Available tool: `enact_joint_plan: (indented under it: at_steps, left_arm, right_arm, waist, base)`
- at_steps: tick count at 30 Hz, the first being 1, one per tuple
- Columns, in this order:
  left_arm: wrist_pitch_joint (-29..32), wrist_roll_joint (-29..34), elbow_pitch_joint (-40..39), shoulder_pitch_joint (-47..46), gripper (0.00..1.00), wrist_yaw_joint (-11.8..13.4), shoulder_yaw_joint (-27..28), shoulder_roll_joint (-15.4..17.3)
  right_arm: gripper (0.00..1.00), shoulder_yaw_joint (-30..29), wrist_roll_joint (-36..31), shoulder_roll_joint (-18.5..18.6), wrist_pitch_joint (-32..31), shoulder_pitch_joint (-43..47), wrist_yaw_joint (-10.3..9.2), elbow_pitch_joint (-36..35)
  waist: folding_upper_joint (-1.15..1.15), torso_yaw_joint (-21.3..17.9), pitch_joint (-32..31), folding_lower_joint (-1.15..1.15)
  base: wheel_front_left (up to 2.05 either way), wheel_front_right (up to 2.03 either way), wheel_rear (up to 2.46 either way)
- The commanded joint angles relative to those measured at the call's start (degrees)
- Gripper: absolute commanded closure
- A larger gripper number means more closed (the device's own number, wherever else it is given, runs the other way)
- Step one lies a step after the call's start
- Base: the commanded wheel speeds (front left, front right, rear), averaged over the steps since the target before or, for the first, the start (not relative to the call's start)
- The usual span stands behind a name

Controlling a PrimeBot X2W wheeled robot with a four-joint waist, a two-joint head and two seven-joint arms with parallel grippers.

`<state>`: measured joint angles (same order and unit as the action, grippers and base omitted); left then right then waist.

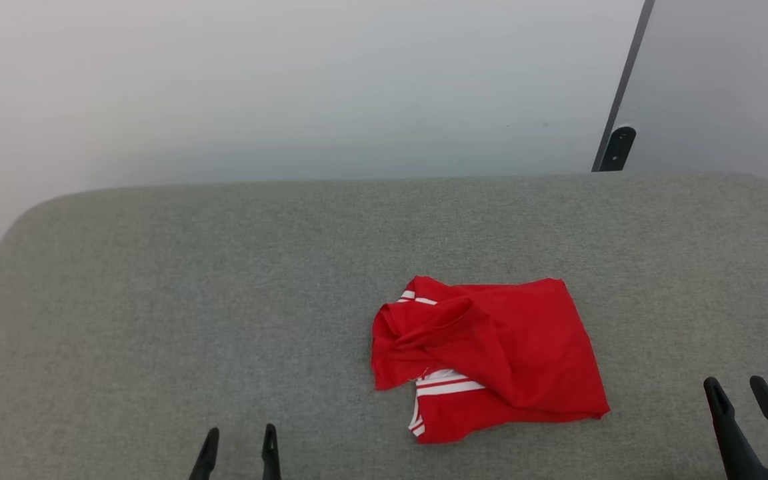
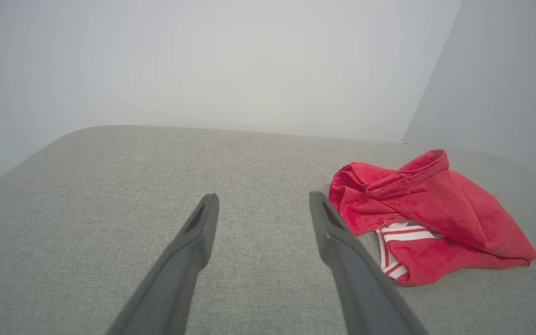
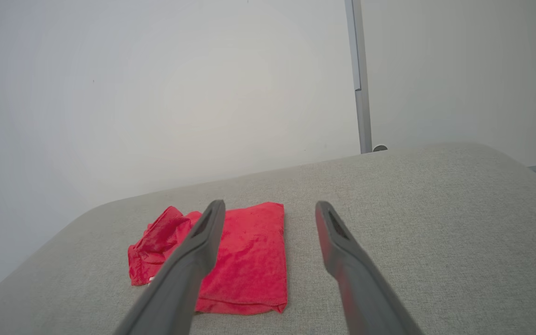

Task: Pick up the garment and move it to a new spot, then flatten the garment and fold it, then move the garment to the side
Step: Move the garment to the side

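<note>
With jaws parted and empty, the left gripper [image 1: 240,433] and right gripper [image 1: 733,383] hover at the near edge of the grey cushion [image 1: 157,300], the crumpled red garment [image 1: 511,347] lying between them, touching neither.

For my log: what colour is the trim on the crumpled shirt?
Red-and-white stripes. The trim of the shirt shows best in the left wrist view.
</note>
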<state>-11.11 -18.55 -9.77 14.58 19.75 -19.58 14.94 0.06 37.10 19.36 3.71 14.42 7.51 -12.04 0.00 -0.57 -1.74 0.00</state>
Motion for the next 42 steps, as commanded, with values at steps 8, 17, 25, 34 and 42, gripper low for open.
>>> enact_joint_plan:
  at_steps: [8, 17, 25, 34, 42]
  left_arm:
    - [-0.4, 0.3, 0.8, -1.3, 0.0, 0.4, -0.4, -0.4]
    - [-0.8, -0.4, 1.6, -1.9, 0.0, 0.0, -0.1, 0.0]
    - [-1.1, -0.5, 1.9, -2.3, 0.0, 0.3, 0.0, 0.1]
    - [-1.4, -0.7, 1.8, -1.9, 0.0, 0.5, -0.1, 0.2]
    - [-1.6, -0.8, 1.9, -2.1, 0.0, 0.6, -0.3, 0.2]
  right_arm:
    - [0.0, 0.4, 0.6, 0.8, 0.4, -0.6, -0.05, 0.6]
    - [0.0, 0.8, 0.6, 0.8, 0.4, -0.7, -0.05, 0.6]
    - [0.0, 1.1, 0.8, 0.8, 0.4, -0.6, -0.05, 0.6]
    - [0.0, 0.7, 0.7, 0.9, 0.6, -0.6, -0.05, 0.4]
    - [0.0, 0.5, 0.8, 1.0, 0.6, -0.4, -0.05, 0.2]
  waist:
    - [0.0, 1.0, 0.1, 0.0]
    - [0.0, 1.3, 0.0, 0.0]
    - [0.0, 1.5, 0.1, 0.0]
    - [0.0, 1.5, 0.0, 0.0]
    - [0.0, 1.7, 0.1, 0.0]
  base:
    - [0.0, 0.0, 0.0]
    - [0.0, 0.0, 0.0]
    - [0.0, 0.0, 0.0]
    - [0.0, 0.0, 0.0]
    - [0.0, 0.0, 0.0]
